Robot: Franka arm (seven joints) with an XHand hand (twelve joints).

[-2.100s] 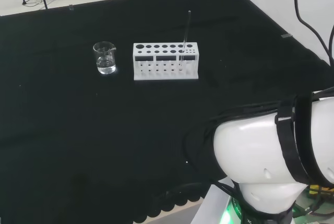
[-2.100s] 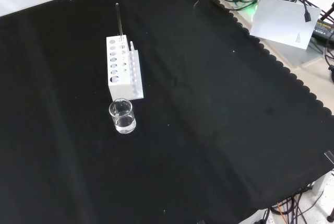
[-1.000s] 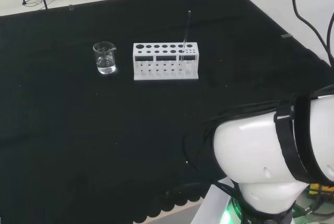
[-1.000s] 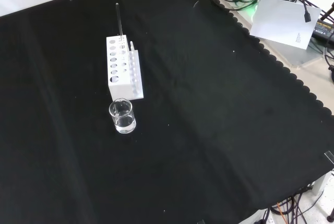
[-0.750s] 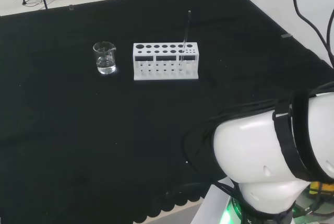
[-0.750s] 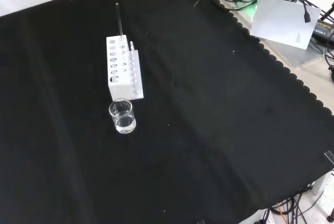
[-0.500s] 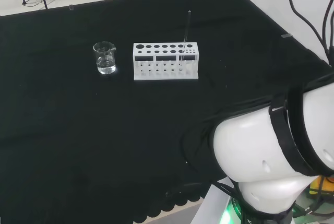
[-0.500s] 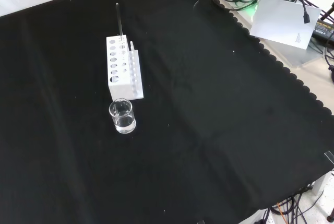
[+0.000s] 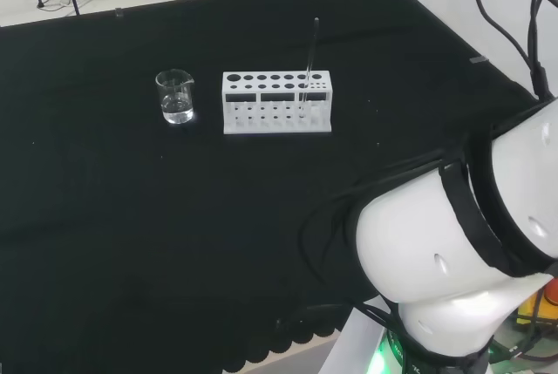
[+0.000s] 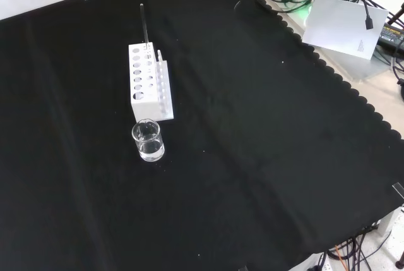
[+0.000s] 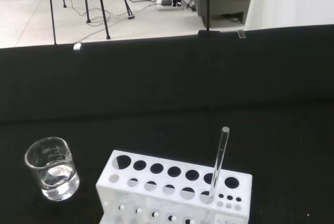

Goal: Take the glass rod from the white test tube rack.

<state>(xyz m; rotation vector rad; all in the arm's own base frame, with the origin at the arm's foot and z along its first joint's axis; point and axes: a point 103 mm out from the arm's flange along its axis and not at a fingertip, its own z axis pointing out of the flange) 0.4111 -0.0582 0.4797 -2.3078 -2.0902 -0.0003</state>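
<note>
Head view: we saw the glass rod point(image 9: 309, 64) upright in the white rack point(image 9: 276, 103); the robot hand's state we couldn't tell.

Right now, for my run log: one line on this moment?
glass rod: upright in white test tube rack | beaker: beside rack | grasp: not yet

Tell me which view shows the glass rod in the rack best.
Wrist view: the glass rod is close and stands out, in a hole near one end of the white test tube rack. Head view shows it thin and faint; front view shows a dark sliver at the rack's far end.
</note>
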